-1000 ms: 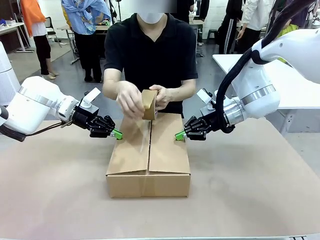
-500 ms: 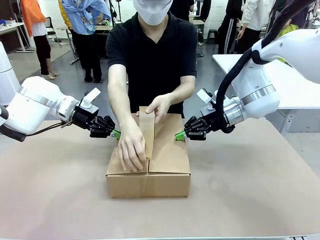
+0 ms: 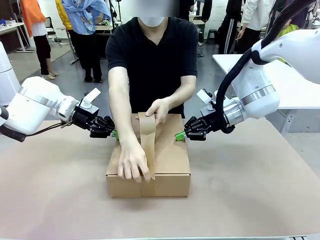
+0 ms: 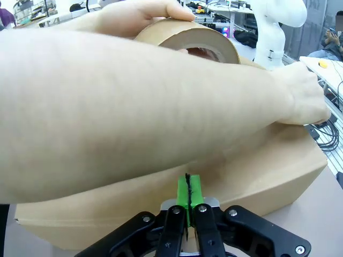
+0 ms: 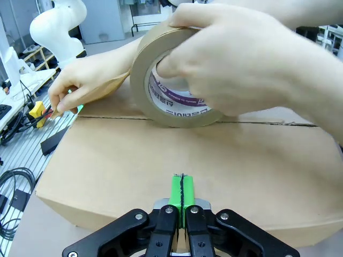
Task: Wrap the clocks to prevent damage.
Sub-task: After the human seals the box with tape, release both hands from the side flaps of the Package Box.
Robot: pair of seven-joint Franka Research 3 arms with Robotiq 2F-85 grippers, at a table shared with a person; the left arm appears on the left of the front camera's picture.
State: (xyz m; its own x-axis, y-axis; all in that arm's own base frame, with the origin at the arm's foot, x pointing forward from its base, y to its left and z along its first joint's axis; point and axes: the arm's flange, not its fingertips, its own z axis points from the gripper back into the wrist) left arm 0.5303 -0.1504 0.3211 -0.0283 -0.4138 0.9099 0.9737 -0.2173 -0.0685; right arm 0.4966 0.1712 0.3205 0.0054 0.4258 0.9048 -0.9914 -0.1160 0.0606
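Cardboard box [image 3: 148, 165]: one, bench [image 3: 250, 200] centre, flaps shut. Change: tape strip [image 3: 147, 145] now runs from roll [image 3: 145, 119] over seam to front edge; hand [image 3: 132, 161] presses end down. Sealing under way. Tape roll: one. Grippers: two. Left gripper [image 3: 114, 133], right gripper [image 3: 179, 135]: fingers clenched, empty, pressing box's top flaps.

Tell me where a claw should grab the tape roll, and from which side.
Grip the tape roll across its flat faces at the rim, coming from above. It stands on edge on the box; the person's hand covers one face and the core, so the bare upper rim seems likeliest to be free.
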